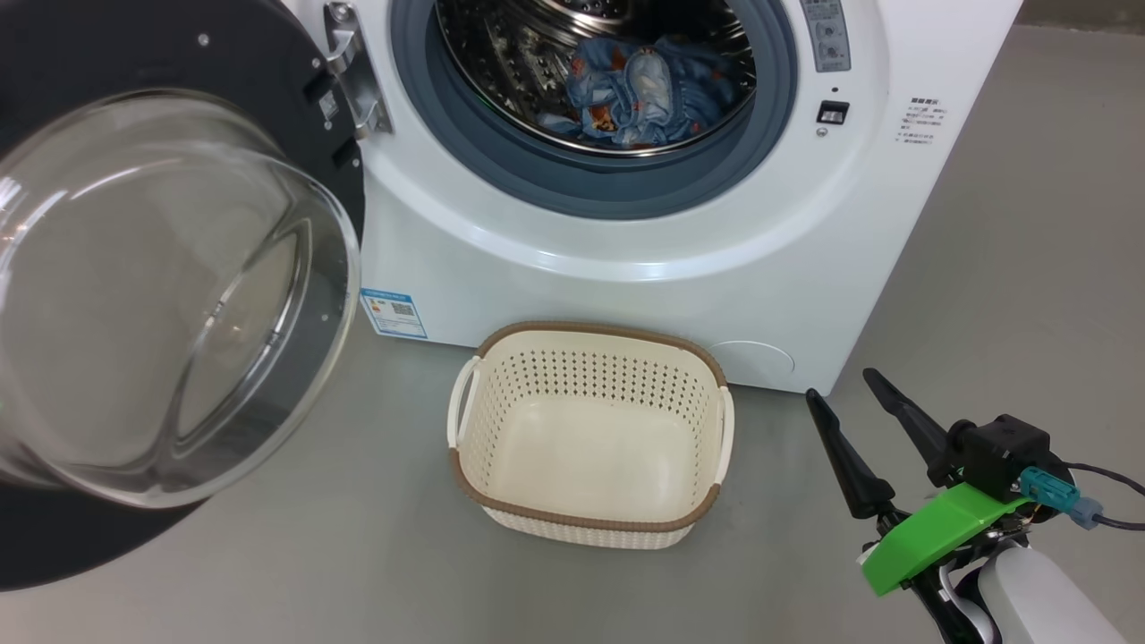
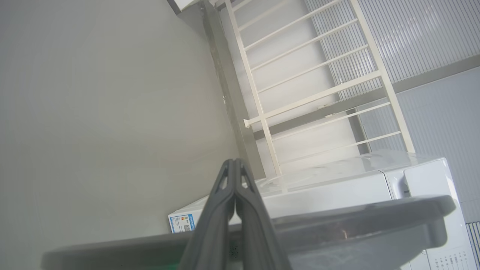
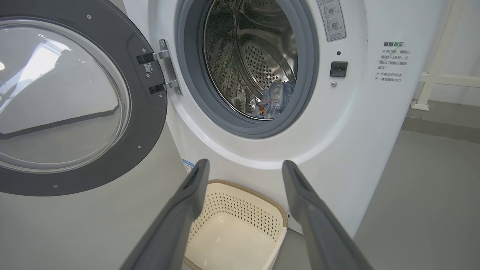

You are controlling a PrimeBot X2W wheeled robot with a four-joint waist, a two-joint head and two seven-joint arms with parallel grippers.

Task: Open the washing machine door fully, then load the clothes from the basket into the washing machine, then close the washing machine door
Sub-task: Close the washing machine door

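Note:
The washing machine (image 1: 644,268) (image 3: 348,123) stands in front of me with its door (image 1: 170,295) (image 3: 71,97) swung wide open to the left, glass bowl bulging toward me. Blue clothes with orange print (image 1: 640,89) (image 3: 275,99) lie inside the steel drum. The cream basket (image 1: 590,434) (image 3: 236,232) sits on the floor before the machine, and it holds nothing. My right gripper (image 1: 841,389) (image 3: 243,167) hovers open at the lower right, to the right of the basket. My left gripper (image 2: 234,163) is shut with nothing in it, just behind the door's dark edge (image 2: 337,221).
Grey floor (image 1: 1011,268) spreads to the right of the machine and around the basket. A white railing (image 2: 318,93) and ribbed wall lie beyond the machine's top. A blue label sticker (image 1: 394,313) marks the machine's lower left corner.

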